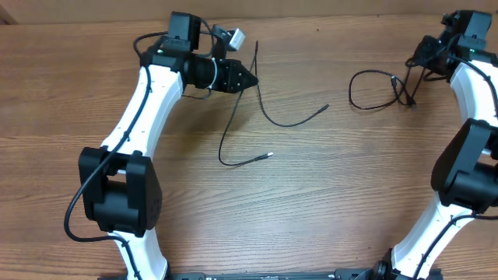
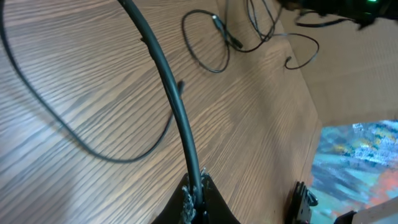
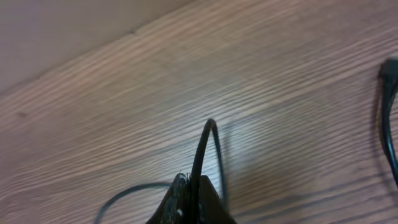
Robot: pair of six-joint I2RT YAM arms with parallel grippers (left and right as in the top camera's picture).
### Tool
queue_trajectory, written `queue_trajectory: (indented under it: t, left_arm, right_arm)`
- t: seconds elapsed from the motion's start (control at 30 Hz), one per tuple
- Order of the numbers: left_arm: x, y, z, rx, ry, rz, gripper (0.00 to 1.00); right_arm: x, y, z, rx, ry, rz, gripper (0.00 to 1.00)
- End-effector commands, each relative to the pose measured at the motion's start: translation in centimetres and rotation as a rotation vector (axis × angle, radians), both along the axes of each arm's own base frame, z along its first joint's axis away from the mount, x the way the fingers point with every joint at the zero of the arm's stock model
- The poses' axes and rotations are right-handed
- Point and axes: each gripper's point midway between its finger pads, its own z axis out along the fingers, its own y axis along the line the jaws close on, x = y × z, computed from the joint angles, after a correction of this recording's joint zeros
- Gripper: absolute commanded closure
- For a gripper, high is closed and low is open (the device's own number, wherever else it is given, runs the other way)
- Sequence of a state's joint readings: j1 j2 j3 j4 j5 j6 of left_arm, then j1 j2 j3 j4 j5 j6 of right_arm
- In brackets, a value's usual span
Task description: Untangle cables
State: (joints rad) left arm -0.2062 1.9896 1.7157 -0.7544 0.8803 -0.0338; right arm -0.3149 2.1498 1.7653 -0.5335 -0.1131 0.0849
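Observation:
My left gripper (image 1: 250,78) is shut on a thin black cable (image 1: 226,136) whose silver tip (image 1: 270,154) lies on the table; a second black strand (image 1: 288,123) curves right from the gripper. In the left wrist view the jaws (image 2: 196,190) pinch the cable (image 2: 168,81), and a thinner strand (image 2: 81,140) loops on the wood. My right gripper (image 1: 415,70) is shut on another black cable that forms a loop (image 1: 366,74) at the back right. In the right wrist view the jaws (image 3: 196,186) clamp the cable (image 3: 202,149).
The wooden table (image 1: 327,202) carries both arms. The right cable loop also shows far off in the left wrist view (image 2: 211,43). A cable end (image 3: 388,118) lies at the right wrist view's right edge. The table's edge (image 2: 314,118) runs past the left gripper.

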Motion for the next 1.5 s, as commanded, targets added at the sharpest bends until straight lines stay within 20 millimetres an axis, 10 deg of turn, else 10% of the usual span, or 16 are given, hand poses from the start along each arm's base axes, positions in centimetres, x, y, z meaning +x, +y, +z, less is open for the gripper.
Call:
queue_trajectory:
  t: [0.0,0.03,0.13,0.33,0.5,0.93,1.37,1.47]
  left_arm:
    - [-0.7,-1.9,2.8,-0.021,-0.075,-0.036,0.96]
    - [-0.8,-2.3,2.9,-0.023,-0.082,-0.045,0.96]
    - [-1.1,-3.1,3.0,-0.027,-0.096,-0.063,0.96]
    - [-2.0,-4.4,3.7,-0.033,-0.111,-0.093,0.96]
    - [-4.4,-6.3,5.3,-0.021,-0.195,-0.189,0.96]
    - [-8.0,-4.6,14.3,-0.018,-0.429,-0.165,0.96]
    - [-7.6,-1.4,12.9,0.024,-0.326,-0.099,0.96]
    - [-7.3,-0.2,12.5,0.035,-0.297,-0.070,0.96]
  right_arm:
    - [0.1,-1.8,-2.0,-0.017,0.022,-0.035,0.96]
    - [0.0,-1.8,-2.2,-0.015,0.026,-0.036,0.86]
    - [-0.6,-1.6,-2.6,-0.003,0.061,-0.034,0.00]
    - [-3.1,-0.3,-2.1,0.043,0.146,-0.021,0.00]
    - [-4.1,2.6,2.1,0.136,0.095,0.074,0.00]
    - [-8.6,17.7,10.8,0.616,-0.143,0.783,0.00]
    - [-12.8,36.0,10.7,0.483,-0.186,1.352,0.00]
    - [-11.8,37.2,9.8,0.418,-0.143,1.300,0.00]
